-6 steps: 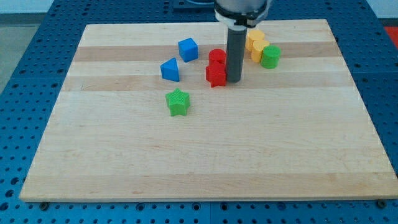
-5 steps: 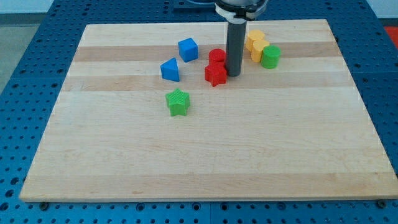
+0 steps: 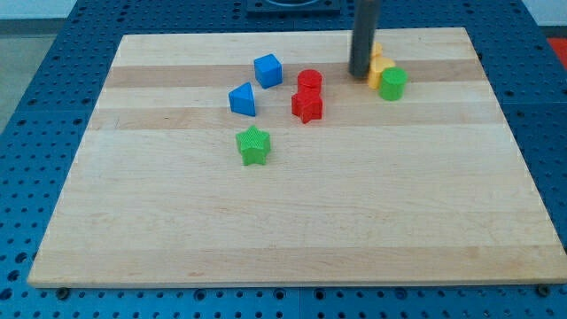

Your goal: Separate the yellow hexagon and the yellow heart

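My tip (image 3: 359, 75) has left the red pair and slid toward the view's upper right, now pressed against the yellow blocks, which have shifted slightly right with the green cylinder.

I have no pincer to report, only the rod. Its end sits against the left side of the yellow hexagon (image 3: 375, 51) and the yellow heart (image 3: 381, 72), which touch each other; the rod hides part of both. The green cylinder (image 3: 392, 83) lies just right of my tip, touching the heart. The red cylinder (image 3: 308, 81) and red star (image 3: 307, 106) lie left, the blue cube (image 3: 267, 70) and blue triangle (image 3: 242, 99) farther left, the green star (image 3: 253, 145) lower left, all on the wooden board (image 3: 292, 221).
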{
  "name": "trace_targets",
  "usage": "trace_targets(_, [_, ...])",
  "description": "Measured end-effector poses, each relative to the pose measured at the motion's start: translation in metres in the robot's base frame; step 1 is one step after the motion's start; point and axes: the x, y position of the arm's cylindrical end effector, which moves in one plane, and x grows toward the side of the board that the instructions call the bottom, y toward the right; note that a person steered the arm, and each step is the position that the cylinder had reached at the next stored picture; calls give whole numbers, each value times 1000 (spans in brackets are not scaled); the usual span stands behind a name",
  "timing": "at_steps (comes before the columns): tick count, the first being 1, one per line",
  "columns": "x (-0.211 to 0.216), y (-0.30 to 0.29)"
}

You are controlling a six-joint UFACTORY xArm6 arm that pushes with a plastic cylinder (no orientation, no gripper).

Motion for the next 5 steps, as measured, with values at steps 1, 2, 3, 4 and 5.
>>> trace_targets(1, [0, 4])
trace_targets(2, [0, 4])
trace_targets(3, [-3, 14])
trace_targets(4, [-15, 24])
trace_targets(5, [-29, 37])
